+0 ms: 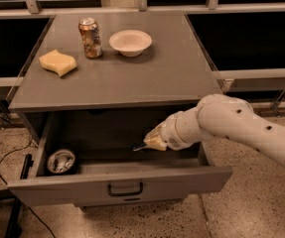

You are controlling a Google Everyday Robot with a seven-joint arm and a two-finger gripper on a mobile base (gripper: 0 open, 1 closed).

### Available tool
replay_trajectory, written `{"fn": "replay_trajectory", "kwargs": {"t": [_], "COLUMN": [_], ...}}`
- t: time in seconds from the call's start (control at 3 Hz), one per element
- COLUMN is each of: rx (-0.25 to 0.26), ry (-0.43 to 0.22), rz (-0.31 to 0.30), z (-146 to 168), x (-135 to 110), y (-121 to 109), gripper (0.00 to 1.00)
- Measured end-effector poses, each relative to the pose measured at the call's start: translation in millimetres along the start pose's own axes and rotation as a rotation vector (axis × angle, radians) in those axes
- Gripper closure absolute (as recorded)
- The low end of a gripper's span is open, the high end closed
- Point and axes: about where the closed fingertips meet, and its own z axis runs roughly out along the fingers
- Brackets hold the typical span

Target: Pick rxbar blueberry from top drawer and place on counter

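The claw [149, 143] hung low inside the open top drawer [57, 190], right of centre, presumably to take the rxbar blueberry [137, 147], a dark sliver at its tip. Whether it had clamped on it, I couldn't tell. The bench [147, 78] above was its destination.

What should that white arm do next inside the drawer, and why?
Probably lift the hand out of the open top drawer with the dark sliver at its tip, likely the bar. The hand is inside the drawer, and no bar lies on the counter yet.
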Motion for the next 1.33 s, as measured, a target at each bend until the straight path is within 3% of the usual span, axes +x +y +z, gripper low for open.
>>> {"fn": "replay_trajectory", "kwargs": {"t": [1.33], "rx": [0.063], "ry": [-0.041], "rz": [-0.072], "z": [-48], "x": [-10], "y": [2], "gripper": [1.0]}}
